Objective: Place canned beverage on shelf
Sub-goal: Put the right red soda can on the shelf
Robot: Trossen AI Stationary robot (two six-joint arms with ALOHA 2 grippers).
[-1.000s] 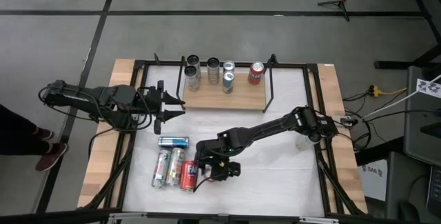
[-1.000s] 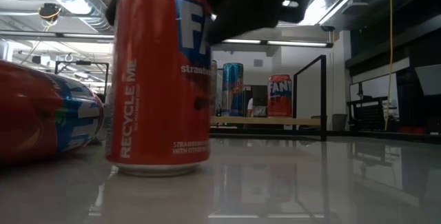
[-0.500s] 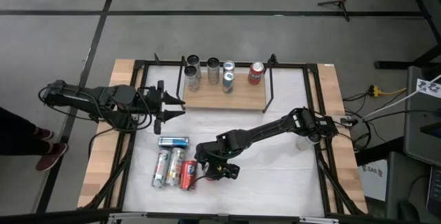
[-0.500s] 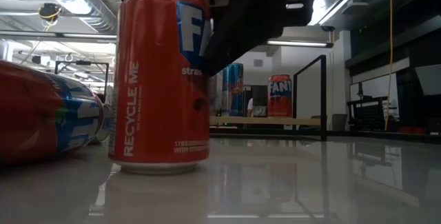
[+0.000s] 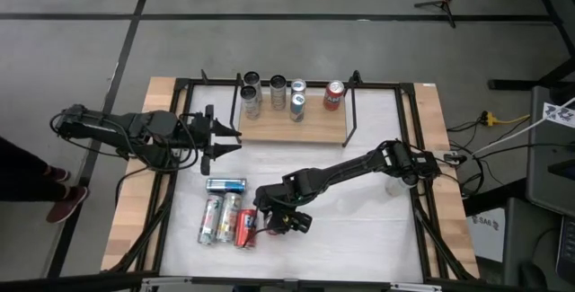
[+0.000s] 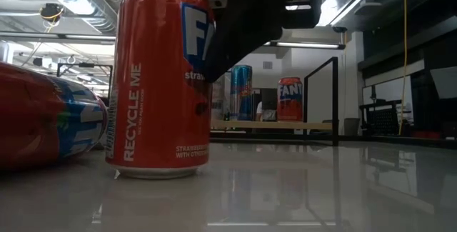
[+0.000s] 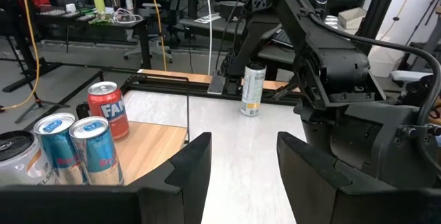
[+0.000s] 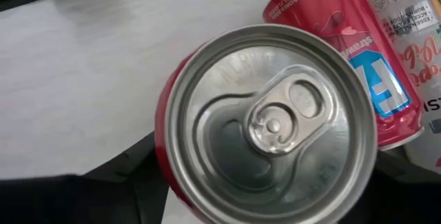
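Observation:
A red strawberry soda can (image 6: pixel 161 82) stands on the white table near its front edge; its silver top (image 8: pixel 269 120) fills the right wrist view. My right gripper (image 5: pixel 262 224) reaches down over it with a finger on either side. The light-wood shelf (image 5: pixel 310 128) stands at the far middle, with several cans (image 5: pixel 274 94) upright along its back. My left gripper (image 5: pixel 235 137) waits open and empty beside the shelf's left end. My right gripper has the red can between its two fingers, on the side wall just below the rim (image 8: pixel 165 162). The fingers (image 6: pixel 235 25) slant down from above and from the table's right. The can's base rests on the table; the can is upright or slightly tipped.
Left of the held can lie a second red can (image 8: pixel 358 58), a white one (image 8: pixel 413 31) and a blue one (image 5: pixel 225 184). A silver can (image 7: pixel 253 89) stands near the table's right side. Black rod uprights (image 5: pixel 350 103) stand at the shelf's ends.
My right gripper has rolled about its own axis and its fingers have closed in on the red can. The can has slid a little toward the table's left and tipped slightly, its base still on the table.

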